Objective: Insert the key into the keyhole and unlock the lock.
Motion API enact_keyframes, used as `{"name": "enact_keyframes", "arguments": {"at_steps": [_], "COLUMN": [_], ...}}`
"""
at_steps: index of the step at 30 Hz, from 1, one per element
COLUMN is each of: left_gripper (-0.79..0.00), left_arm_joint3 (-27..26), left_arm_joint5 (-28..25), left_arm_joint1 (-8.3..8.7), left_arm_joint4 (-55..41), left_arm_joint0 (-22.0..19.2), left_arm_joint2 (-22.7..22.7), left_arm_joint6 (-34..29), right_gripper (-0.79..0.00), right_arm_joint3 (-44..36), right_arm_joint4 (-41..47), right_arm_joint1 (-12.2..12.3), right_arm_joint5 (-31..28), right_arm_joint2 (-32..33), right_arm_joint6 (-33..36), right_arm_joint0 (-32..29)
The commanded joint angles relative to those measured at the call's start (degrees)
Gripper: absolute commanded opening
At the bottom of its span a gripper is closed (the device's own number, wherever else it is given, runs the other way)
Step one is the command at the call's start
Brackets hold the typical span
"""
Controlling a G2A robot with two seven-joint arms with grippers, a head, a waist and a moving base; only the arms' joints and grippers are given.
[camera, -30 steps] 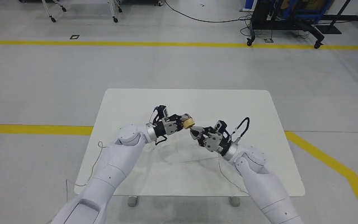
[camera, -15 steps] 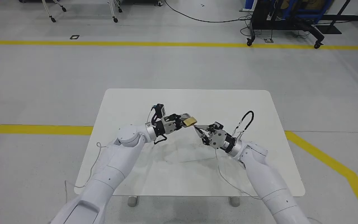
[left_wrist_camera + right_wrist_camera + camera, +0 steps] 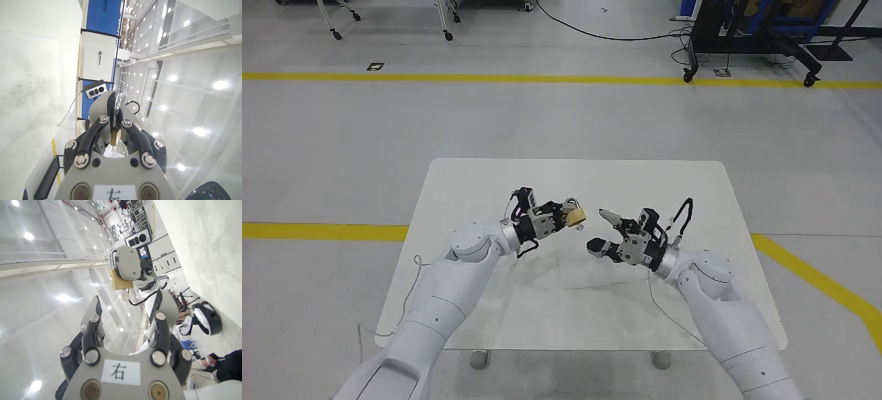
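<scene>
Lock sits clamped in the left pincer above the counter, keyhole end presented to the right pincer, which gapes wide and empty nearby, what looks like the key poking out.

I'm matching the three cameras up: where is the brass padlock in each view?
Top view: padlock over the middle of the table, at the tips of the left gripper.
Left wrist view: padlock clamped between that gripper's own fingers.
Right wrist view: padlock farther off, beyond the open right gripper.
Shared landmark: the left gripper shut on it.
</scene>
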Motion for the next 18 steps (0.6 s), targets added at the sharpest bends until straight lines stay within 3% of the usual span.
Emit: {"name": "enact_keyframes", "arguments": {"at_steps": [1, 6, 9, 18], "left_gripper": [-0.785, -0.785, -0.785, -0.785], "left_arm_joint3": [-0.04, -1.81, -2.23, -0.53], "left_arm_joint5": [0.53, 4.18, 7.64, 14.03], "left_arm_joint1": [-0.03, -0.27, -0.66, -2.17], "left_arm_joint4": [4.92, 20.58, 26.3, 33.19], "left_arm_joint0": [-0.67, -1.83, -2.45, -3.97], "left_arm_joint2": [1.56, 7.42, 10.66, 15.7], "left_arm_joint6": [2.01, 7.92, 8.05, 9.97], "right_gripper": [0.0, 0.0, 0.0, 0.0], "right_arm_joint3": [-3.38, -13.1, -19.15, -19.15], "right_arm_joint4": [-2.36, -6.72, -12.45, -12.45], "right_arm_joint1": [0.55, 1.7, 2.17, 2.17], "right_arm_joint5": [-2.89, -11.65, -14.85, -14.85], "right_arm_joint2": [2.89, 12.87, 17.81, 17.81], "right_arm_joint6": [-1.81, -10.06, -15.24, -15.24], "right_arm_joint0": [-2.39, -11.28, -16.16, -16.16]}}
